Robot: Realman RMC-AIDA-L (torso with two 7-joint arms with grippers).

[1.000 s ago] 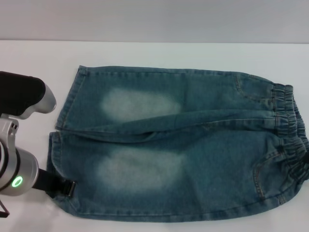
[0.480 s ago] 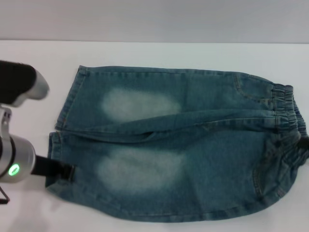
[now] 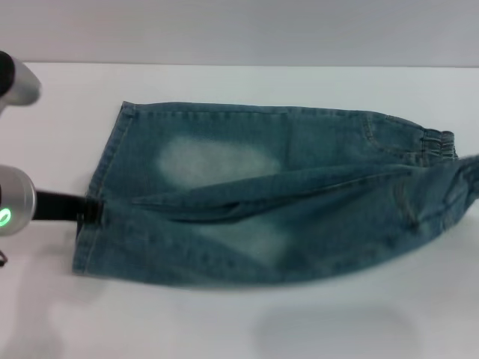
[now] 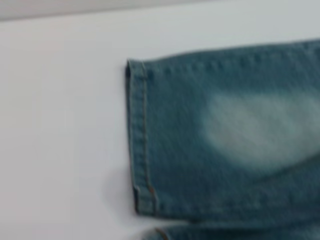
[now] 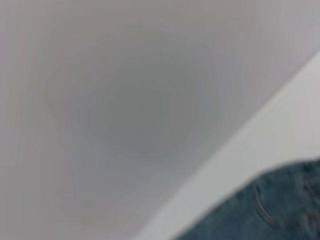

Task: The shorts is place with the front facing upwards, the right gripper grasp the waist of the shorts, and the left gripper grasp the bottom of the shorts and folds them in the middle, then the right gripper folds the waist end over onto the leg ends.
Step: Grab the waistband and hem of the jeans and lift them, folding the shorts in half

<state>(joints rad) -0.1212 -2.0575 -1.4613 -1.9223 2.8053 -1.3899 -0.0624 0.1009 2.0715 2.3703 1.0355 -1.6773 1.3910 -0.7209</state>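
White table underneath, wide and plain, carrying everything. On it the shorts, spread lengthwise, leg ends to the left and gathered waist out at the far right edge. Far leg flat on the surface, pale thigh patch showing; near leg raised off the table and drawn toward the far one, a soft shadow beneath it on the near side — judged to be the lengthwise fold in the middle, under way and not yet laid down. Far hem seen close in the left wrist view, straight, stitched in orange-tan, lying flat and free. Held at both ends, presumably, so that the near half travels across as one taut sheet rather than bunching. At the left edge the left gripper, green ring glowing on its silver wrist, black claw reaching in level and meeting the near leg's hem; clamped on that hem, by the look of the lifted cloth, though the prongs themselves sit half buried in denim. Shorts thus directly right of that claw, touching it, stretching away toward the waist. Right gripper at the waist end; waist corner pulled up and out past the right edge, pocket seam only just glimpsed in the right wrist view; closed, presumably on that corner.
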